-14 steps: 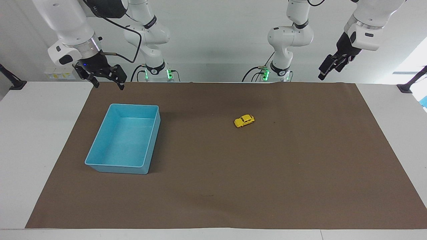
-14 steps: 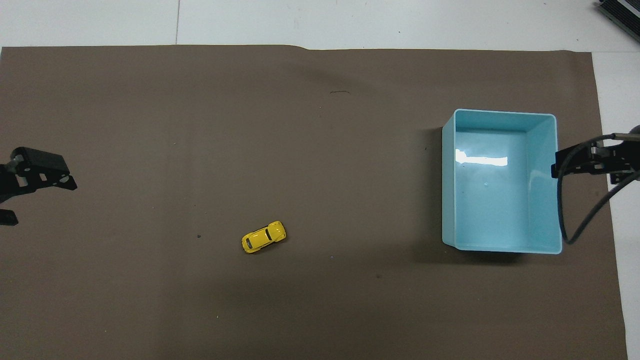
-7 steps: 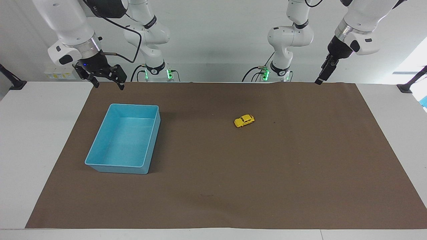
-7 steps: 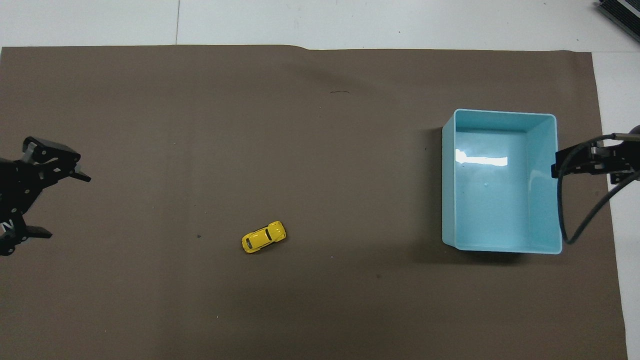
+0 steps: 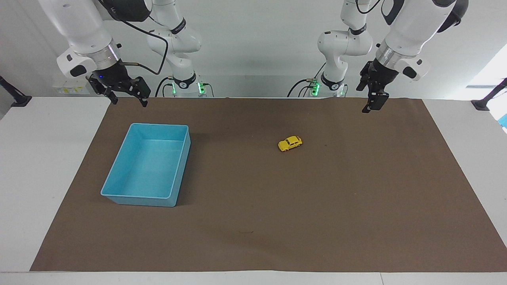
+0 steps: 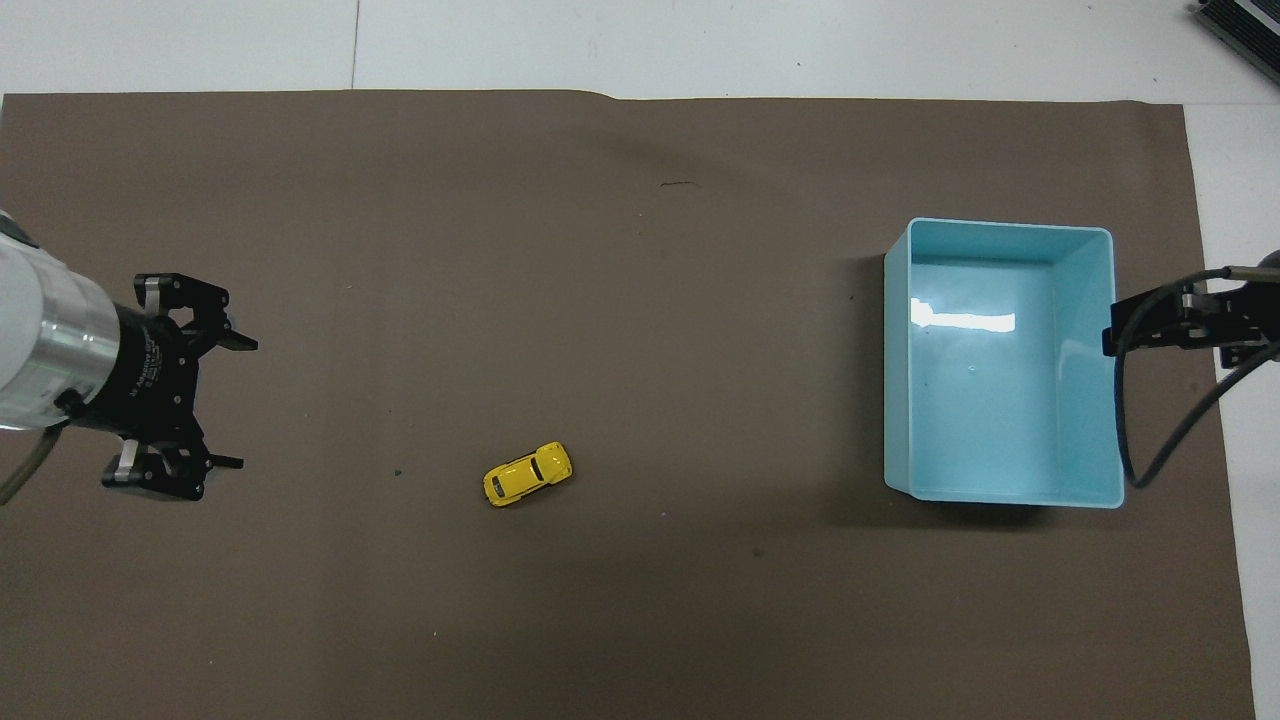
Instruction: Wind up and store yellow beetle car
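The yellow beetle car [image 5: 290, 143] [image 6: 528, 473] stands on its wheels on the brown mat [image 5: 317, 206], about mid-table, with nothing touching it. My left gripper [image 5: 369, 106] [image 6: 238, 402] hangs open and empty in the air over the mat at the left arm's end, well apart from the car, its fingers pointing toward it in the overhead view. My right gripper [image 5: 129, 102] [image 6: 1180, 325] waits open and empty, raised by the edge of the light blue bin [image 5: 136, 195] [image 6: 897, 350] that lies nearest the right arm's end of the table.
The blue bin has nothing in it and sits on the mat toward the right arm's end. A black cable [image 6: 1150, 420] loops down from the right wrist beside the bin. Bare mat surrounds the car on all sides.
My left arm has swung in from the table's end over the mat toward the car, and its gripper has turned. The right arm, car and bin have not moved.
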Controlling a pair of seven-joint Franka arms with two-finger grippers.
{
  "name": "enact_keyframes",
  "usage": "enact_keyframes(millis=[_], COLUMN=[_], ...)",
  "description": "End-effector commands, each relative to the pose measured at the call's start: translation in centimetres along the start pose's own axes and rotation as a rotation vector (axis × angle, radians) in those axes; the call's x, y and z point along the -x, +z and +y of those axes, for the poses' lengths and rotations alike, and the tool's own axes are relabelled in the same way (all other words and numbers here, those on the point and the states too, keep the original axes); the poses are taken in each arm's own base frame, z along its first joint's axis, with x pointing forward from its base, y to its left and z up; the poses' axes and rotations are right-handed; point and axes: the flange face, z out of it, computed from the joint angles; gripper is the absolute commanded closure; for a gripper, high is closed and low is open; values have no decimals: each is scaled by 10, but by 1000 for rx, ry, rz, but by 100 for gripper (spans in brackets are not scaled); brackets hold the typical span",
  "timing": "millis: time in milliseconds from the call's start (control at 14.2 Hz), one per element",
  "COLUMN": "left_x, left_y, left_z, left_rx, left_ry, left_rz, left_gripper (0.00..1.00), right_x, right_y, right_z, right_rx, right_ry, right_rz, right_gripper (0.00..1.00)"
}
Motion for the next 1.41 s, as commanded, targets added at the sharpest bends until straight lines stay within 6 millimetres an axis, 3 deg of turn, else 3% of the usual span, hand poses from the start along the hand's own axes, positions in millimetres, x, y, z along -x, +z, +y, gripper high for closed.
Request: enact_keyframes(millis=[0, 281, 773, 984, 1125, 1336], left_x=[8, 32, 83, 110, 134, 154], left_y=[21, 41, 118, 162, 209, 260], left_z=[-3, -1, -17, -37, -47, -57], left_rx=[-4, 46, 46, 35, 19, 35], left_ry=[-130, -353, -419, -395, -371, -340], left_rz=[-25, -43, -40, -26, -8, -10], left_gripper=[0, 0, 0, 0, 0, 0], right_x=[-2, -2, -2, -2, -2, -2], right_y=[-3, -3, -3, -3, -3, -3], right_z=[4, 3, 4, 4, 4, 4], right_rx=[-1, 0, -1, -1, -1, -1], right_ry=[-10, -12, -10, -10, -10, -10], right_rz=[-7, -7, -7, -7, -7, -7], right_gripper=[0, 0, 0, 0, 0, 0])
